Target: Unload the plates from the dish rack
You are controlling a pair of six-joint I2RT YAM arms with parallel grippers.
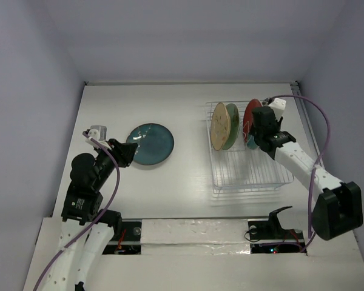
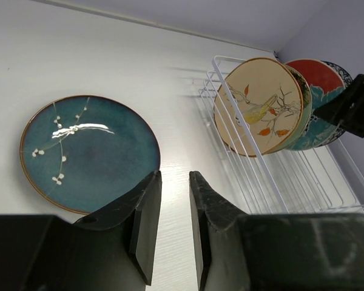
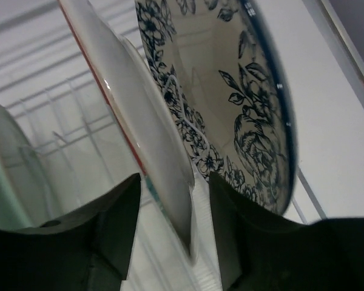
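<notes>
The white wire dish rack (image 1: 249, 176) sat at the right of the overhead view on a white table (image 1: 188, 103), holding four plates upright. These were a tan leaf plate (image 1: 220, 126), a pale green plate (image 1: 232, 126) close behind it, a red plate (image 1: 252, 115), and a white plate with a blue-patterned rim (image 3: 242, 103). The right arm hid that last plate from overhead, though both wrist views showed it. The right gripper (image 3: 170, 230) had its fingers spread on either side of the red plate's rim, with the blue-rimmed plate just beyond one finger. Whether the fingers touched the rim could not be told. A dark teal plate (image 1: 150, 144) lay flat at centre left, well apart from the rack. The left gripper (image 2: 170, 224), slightly parted and empty, hovered just beside that plate's edge.
</notes>
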